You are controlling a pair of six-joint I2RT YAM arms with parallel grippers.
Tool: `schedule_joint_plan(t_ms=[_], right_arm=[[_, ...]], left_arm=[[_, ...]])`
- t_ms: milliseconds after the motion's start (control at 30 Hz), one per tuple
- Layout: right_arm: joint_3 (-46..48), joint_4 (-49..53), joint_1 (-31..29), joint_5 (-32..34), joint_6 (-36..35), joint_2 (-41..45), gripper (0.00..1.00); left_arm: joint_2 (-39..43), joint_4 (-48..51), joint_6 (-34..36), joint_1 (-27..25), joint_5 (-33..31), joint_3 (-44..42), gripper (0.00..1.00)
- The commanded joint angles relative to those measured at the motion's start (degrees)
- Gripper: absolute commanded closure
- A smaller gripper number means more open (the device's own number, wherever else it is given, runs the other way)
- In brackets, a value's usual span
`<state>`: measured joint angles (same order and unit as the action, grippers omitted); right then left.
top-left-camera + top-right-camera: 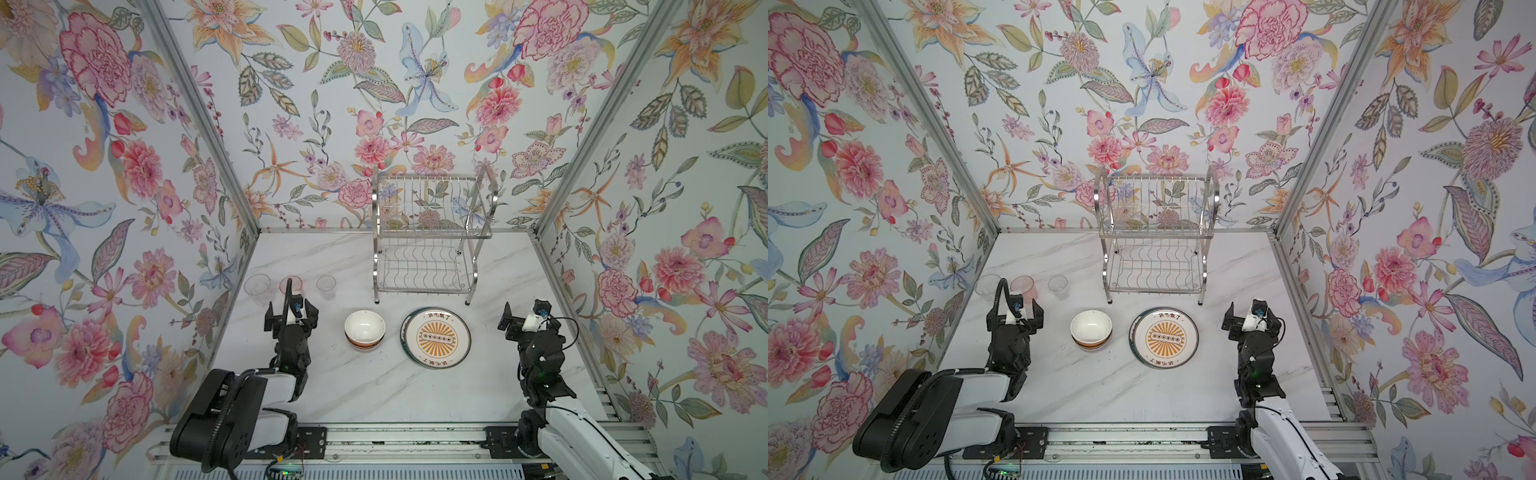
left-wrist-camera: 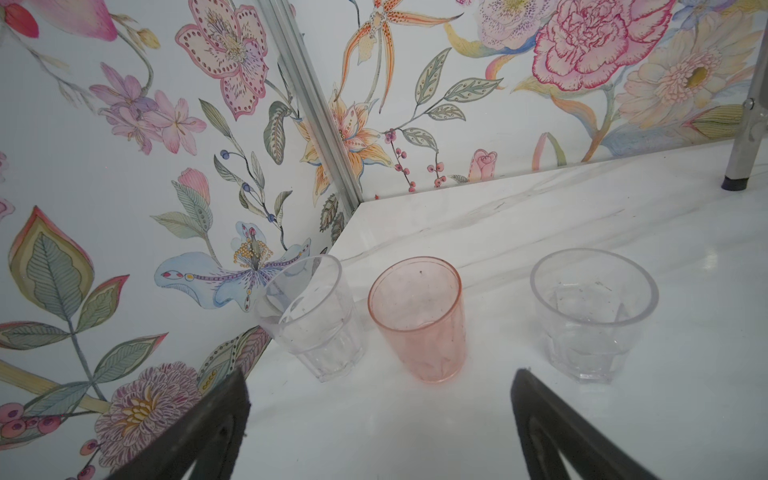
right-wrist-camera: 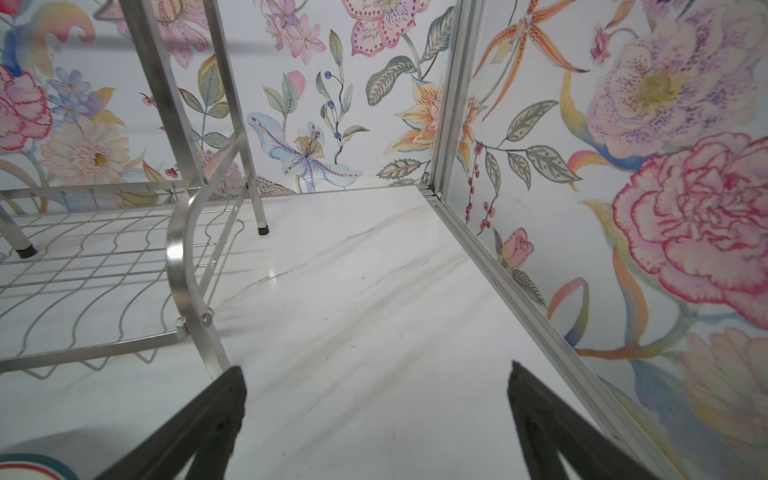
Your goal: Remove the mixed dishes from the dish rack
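Wide open, gripping nothing: left claw (image 1: 291, 309), right claw (image 1: 527, 311). On surface (image 1: 374, 390) before rack (image 1: 428, 232): stacked bowls (image 1: 365, 330) beside plates (image 1: 435, 337). Near left claw: three upright tumblers (image 2: 417, 320).

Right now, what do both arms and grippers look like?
Both have black joints and white link shells. The left arm carries a ribbed black cable conduit; the right arm a thin looping black cable. The left gripper and right gripper have black tapered fingers.

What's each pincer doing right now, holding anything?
Left pincer: open, holding nothing.
Right pincer: open, holding nothing.
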<state>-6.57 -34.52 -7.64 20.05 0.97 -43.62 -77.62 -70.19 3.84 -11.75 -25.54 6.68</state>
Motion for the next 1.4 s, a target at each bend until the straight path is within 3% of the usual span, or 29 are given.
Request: schedule_joint_plan(t_ms=[0, 233, 367, 567, 733, 900, 1367], right_arm=[[0.32, -8.4, 0.91, 2.11, -0.34, -3.96, 0.01], [1.06, -19.92, 2.49, -1.94, 0.43, -16.35, 0.01], [-1.43, -22.52, 3.45, -5.8, -1.56, -24.59, 0.01], [-4.82, -30.12, 5.25, -8.44, -0.97, -35.21, 0.01], [-5.78, -36.76, 6.52, -9.3, 0.17, -44.5, 0.01], [-8.85, -31.35, 5.76, -9.01, -0.64, -44.95, 0.01], [-9.26, -31.04, 4.39, -6.78, -1.68, -45.24, 0.01]], left_arm=[[-4.21, -10.23, -0.82, 1.12, 1.58, 1.62, 0.01], [-15.19, -24.58, -2.59, 3.38, 2.58, -0.77, 0.0], [-14.48, -23.33, -2.4, 3.85, 5.64, -0.73, 0.01], [-13.2, -12.5, -3.56, 4.78, 6.89, 3.35, 0.01], [-13.25, -12.69, -3.81, 4.88, 6.08, 3.34, 0.01], [-13.25, -12.97, -3.84, 4.89, 5.45, 3.34, 0.01], [-13.34, -13.13, -3.84, 4.89, 5.37, 3.4, 0.01]])
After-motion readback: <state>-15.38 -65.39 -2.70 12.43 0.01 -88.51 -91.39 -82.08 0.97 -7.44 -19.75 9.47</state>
